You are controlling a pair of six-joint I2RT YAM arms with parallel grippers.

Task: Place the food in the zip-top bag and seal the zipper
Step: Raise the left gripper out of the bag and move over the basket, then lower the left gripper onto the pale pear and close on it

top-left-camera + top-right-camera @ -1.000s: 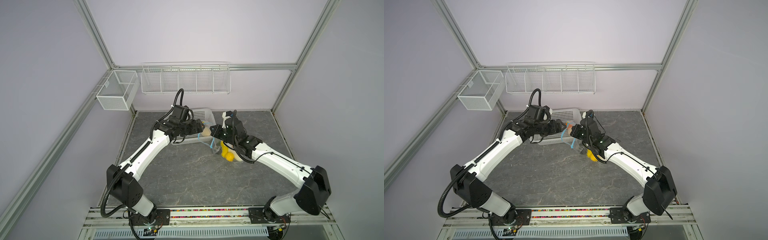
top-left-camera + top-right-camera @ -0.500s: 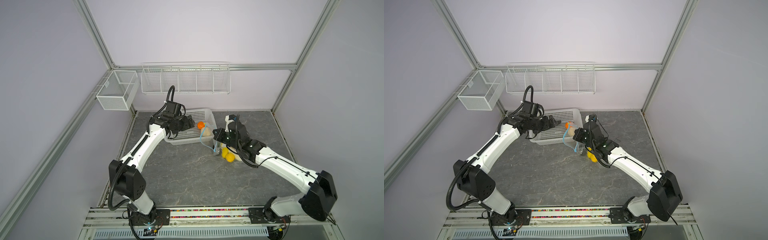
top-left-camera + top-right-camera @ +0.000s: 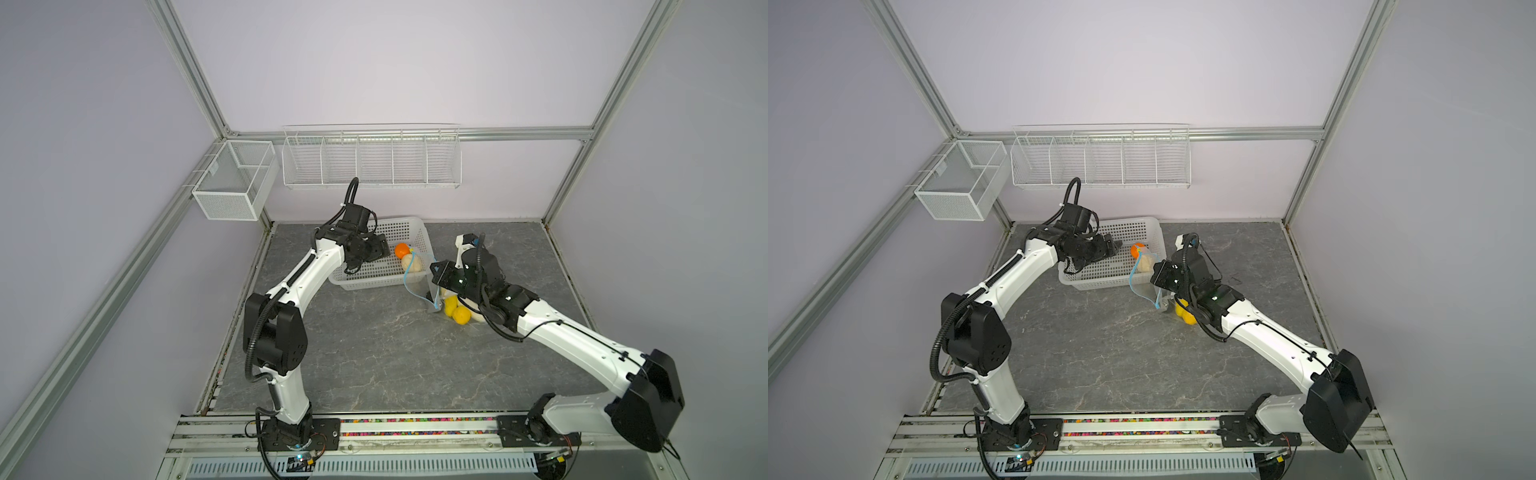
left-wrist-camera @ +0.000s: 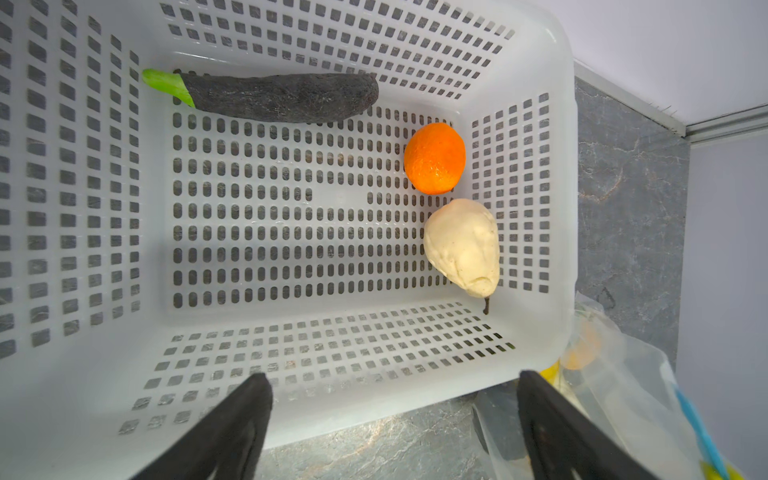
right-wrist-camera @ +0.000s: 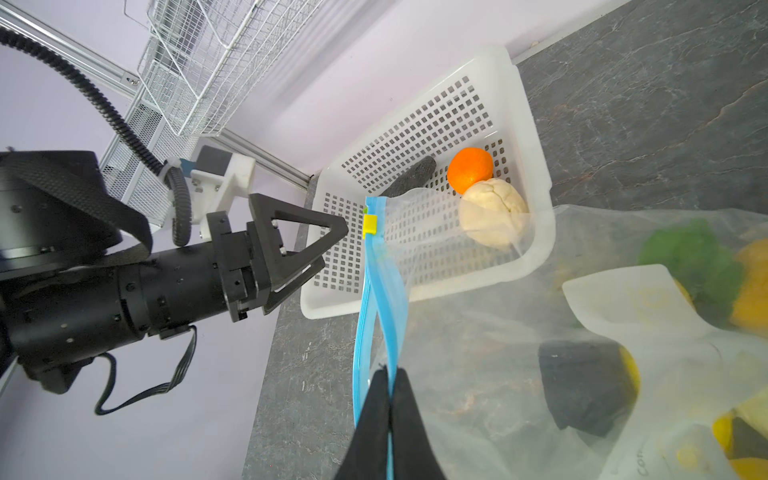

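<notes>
My right gripper (image 5: 388, 372) (image 3: 434, 274) is shut on the blue zipper (image 5: 376, 291) of the clear zip-top bag (image 5: 478, 332) (image 3: 419, 286), lifting one side so the mouth gapes toward the basket. A yellow slider tab (image 5: 369, 224) sits at the strip's end. Yellow (image 3: 456, 311), green (image 5: 690, 257) and black (image 5: 582, 386) food lies inside the bag. An orange (image 4: 434, 158) (image 3: 401, 250), a beige pear (image 4: 463, 245) (image 3: 1145, 264) and a black eggplant (image 4: 282, 97) lie in the white basket (image 4: 536, 124). My left gripper (image 4: 394, 376) (image 3: 380, 249) hangs open and empty over the basket.
The perforated basket (image 3: 428, 245) stands at the back of the grey table, touching the bag's mouth. A wire rack (image 3: 370, 160) hangs on the back wall and a mesh box (image 3: 232, 183) on the left rail. The metal frame borders the table.
My left gripper has drawn back from the bag's mouth to the left, over the basket, still open. The right gripper has kept its hold on the zipper, shifting only slightly.
</notes>
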